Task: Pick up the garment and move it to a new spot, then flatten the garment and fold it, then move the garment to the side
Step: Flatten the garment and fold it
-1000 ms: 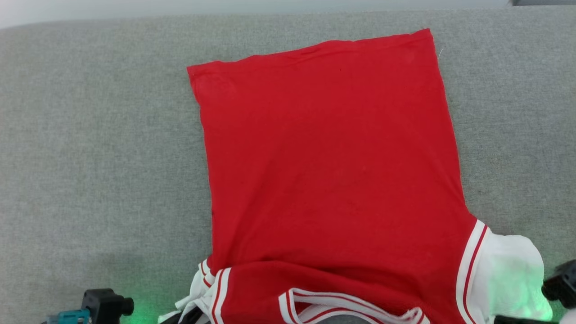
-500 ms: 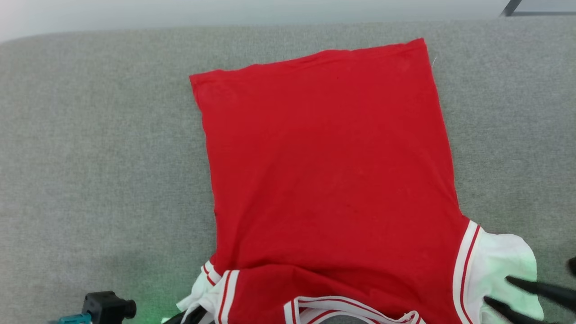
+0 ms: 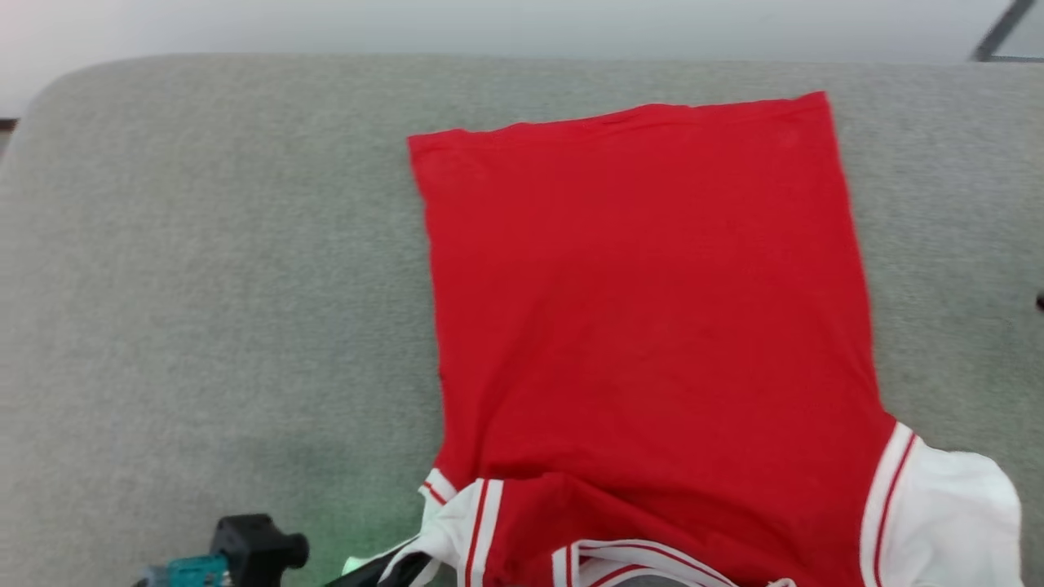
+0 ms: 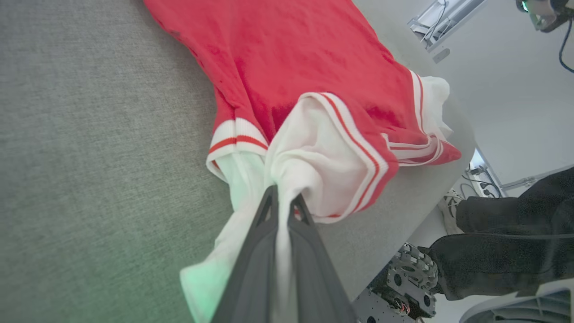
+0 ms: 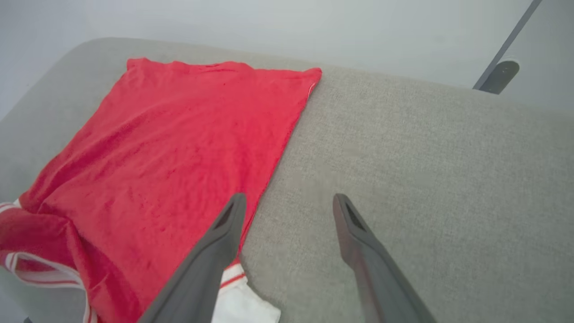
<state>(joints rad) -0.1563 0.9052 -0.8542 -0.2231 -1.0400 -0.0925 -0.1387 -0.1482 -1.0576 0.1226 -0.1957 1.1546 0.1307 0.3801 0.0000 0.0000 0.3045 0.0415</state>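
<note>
The garment [image 3: 644, 326] lies spread on the grey table [image 3: 204, 285], plain red side up and hem toward the far edge; its lettering is hidden. The white right sleeve [image 3: 954, 522] lies loose near the front. The left sleeve [image 4: 314, 166] is bunched and lifted, and my left gripper [image 4: 282, 202] is shut on its white cloth; its dark fingers also show at the head view's bottom edge [image 3: 400, 565]. My right gripper [image 5: 289, 202] is open with nothing in it. It hovers over bare table just beyond the garment's [image 5: 170, 148] right edge.
The table's far edge [image 3: 522, 59] and rounded far-left corner [image 3: 49, 90] are close to the hem. Past the near edge, the left wrist view shows a person's dark-clad legs [image 4: 515, 224], a shoe [image 4: 448, 206] and machinery [image 4: 403, 278]. A dark pole [image 5: 497, 72] stands behind the table.
The camera has shifted, sliding the scene right. My right gripper has left the white right sleeve and gone out of the head view. My left gripper keeps its hold.
</note>
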